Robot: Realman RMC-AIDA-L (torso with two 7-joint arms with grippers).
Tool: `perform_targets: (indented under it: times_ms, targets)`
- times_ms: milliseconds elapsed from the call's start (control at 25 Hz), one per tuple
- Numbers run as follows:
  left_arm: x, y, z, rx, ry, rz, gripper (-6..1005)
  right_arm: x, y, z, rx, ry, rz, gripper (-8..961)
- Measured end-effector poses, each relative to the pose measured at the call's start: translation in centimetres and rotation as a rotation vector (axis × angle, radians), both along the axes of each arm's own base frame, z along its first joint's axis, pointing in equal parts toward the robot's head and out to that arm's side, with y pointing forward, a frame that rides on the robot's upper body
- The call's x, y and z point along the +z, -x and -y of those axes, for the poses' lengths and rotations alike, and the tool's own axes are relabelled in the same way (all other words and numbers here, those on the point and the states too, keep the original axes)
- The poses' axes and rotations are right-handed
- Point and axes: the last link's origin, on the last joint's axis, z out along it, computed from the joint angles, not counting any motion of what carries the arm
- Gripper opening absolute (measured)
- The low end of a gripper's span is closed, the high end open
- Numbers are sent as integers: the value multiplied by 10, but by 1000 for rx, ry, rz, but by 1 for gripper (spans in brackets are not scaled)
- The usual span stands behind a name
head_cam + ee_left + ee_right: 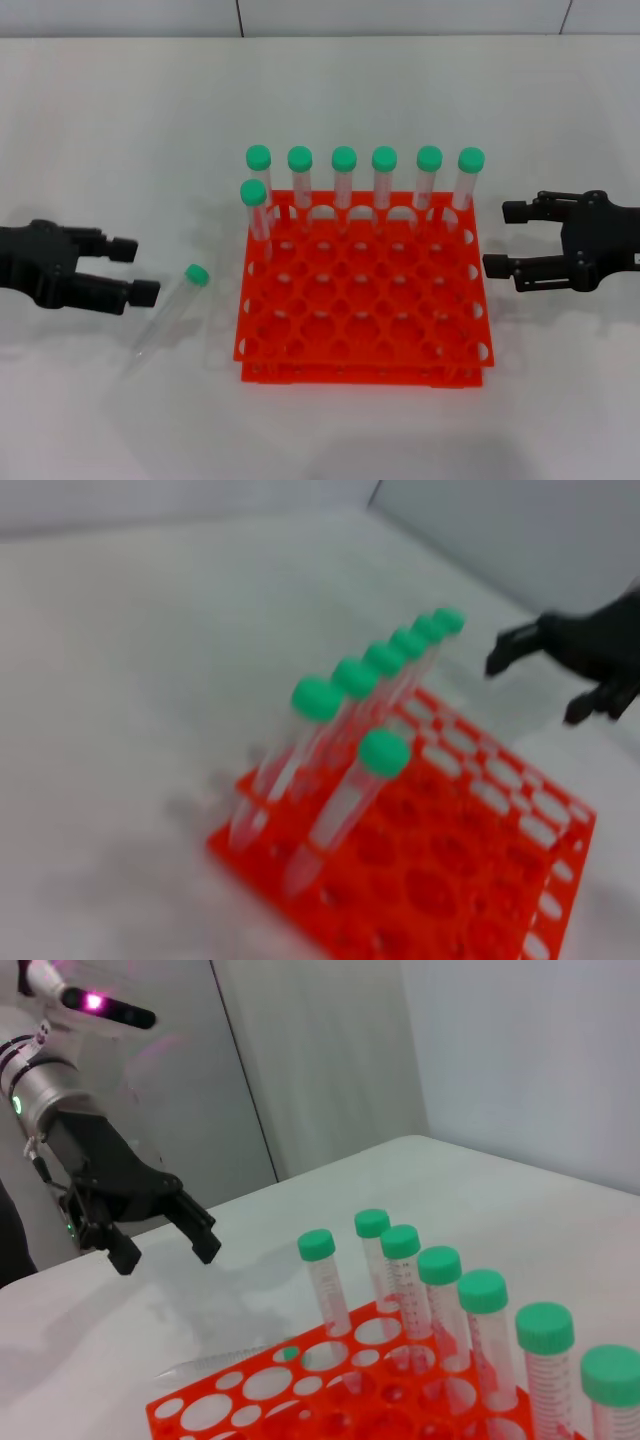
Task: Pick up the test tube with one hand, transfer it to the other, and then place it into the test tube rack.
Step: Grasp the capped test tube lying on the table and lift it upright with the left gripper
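Left black two-finger end effector [128, 271] sits wide open just beside the slim clear green-capped test tube [170, 316] lying on my white counter [120, 120], left of the orange-red plastic rack [362, 292]. Opposite, the right end effector [508, 239] hovers wide open near the rack. From the right wrist, I see the left one [165, 1232] spread above the counter.

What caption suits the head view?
Open left gripper nears the loose test tube lying beside the test tube rack.

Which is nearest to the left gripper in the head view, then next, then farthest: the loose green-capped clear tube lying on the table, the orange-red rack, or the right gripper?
1. The loose green-capped clear plastic test tube, lying on the table just beside the open left gripper.
2. The orange-red plastic test tube rack, at the centre.
3. The black right gripper, beyond the rack's far side.
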Motion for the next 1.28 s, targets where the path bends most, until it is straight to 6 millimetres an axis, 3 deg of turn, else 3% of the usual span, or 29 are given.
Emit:
perform_targets:
  times_ms: [440, 1280]
  targets:
    - [14, 3, -12, 130, 62, -185, 877, -2, 1, 1, 0, 2, -7, 839]
    - [-22, 5, -22, 180, 211, -398, 876, -2, 3, -1, 0, -5, -9, 839]
